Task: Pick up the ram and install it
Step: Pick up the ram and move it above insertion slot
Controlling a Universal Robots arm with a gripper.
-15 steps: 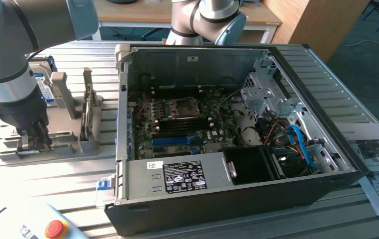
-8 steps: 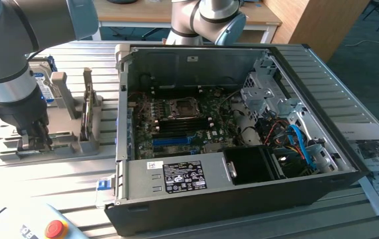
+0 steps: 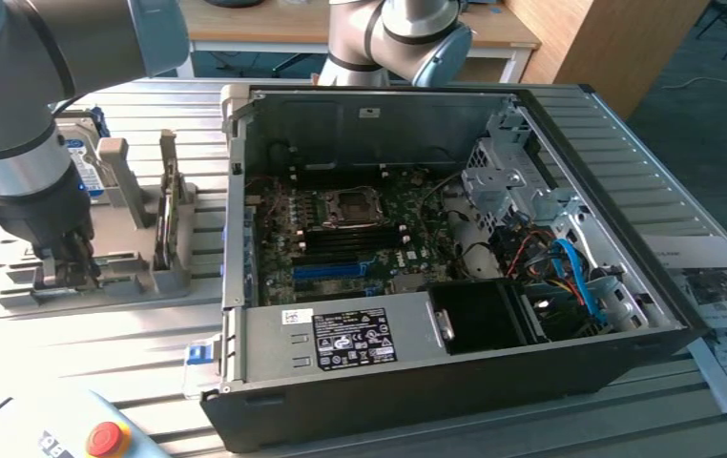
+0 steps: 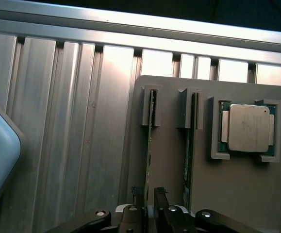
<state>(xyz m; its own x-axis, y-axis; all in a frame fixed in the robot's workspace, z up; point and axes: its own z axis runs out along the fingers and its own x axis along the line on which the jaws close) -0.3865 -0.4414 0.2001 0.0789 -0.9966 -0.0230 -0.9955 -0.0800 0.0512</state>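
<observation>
Arm stands at the exterior view's left, over a grey holder (image 3: 135,275) on the slatted metal worktop (image 3: 84,363), just beside the open computer case (image 3: 466,386).

End effector (image 3: 65,265) is down at the holder's near end. In the wrist view its two dark fingers (image 4: 159,194) sit a narrow way apart, one on each side of the ram (image 4: 149,145), and the stick's upper edge runs between them. Jaws are narrow and not clamped, with a thin gap on either side.

The ram stands on edge in a holder slot, one end seated in a small upright bracket. It is not lifted.

A second green stick (image 4: 190,145) stands on edge in the neighbouring slot, parallel and untouched. Beyond it a square processor chip (image 4: 248,127) lies flat in its own recess of the holder.

The case lies open side up with the motherboard (image 3: 338,239) exposed. Blue slot (image 3: 336,270) is toward its near edge.

Red button (image 3: 107,439) is at the near left. Printed sheets (image 3: 726,305) lie on the worktop at the exterior view's right of the case.
</observation>
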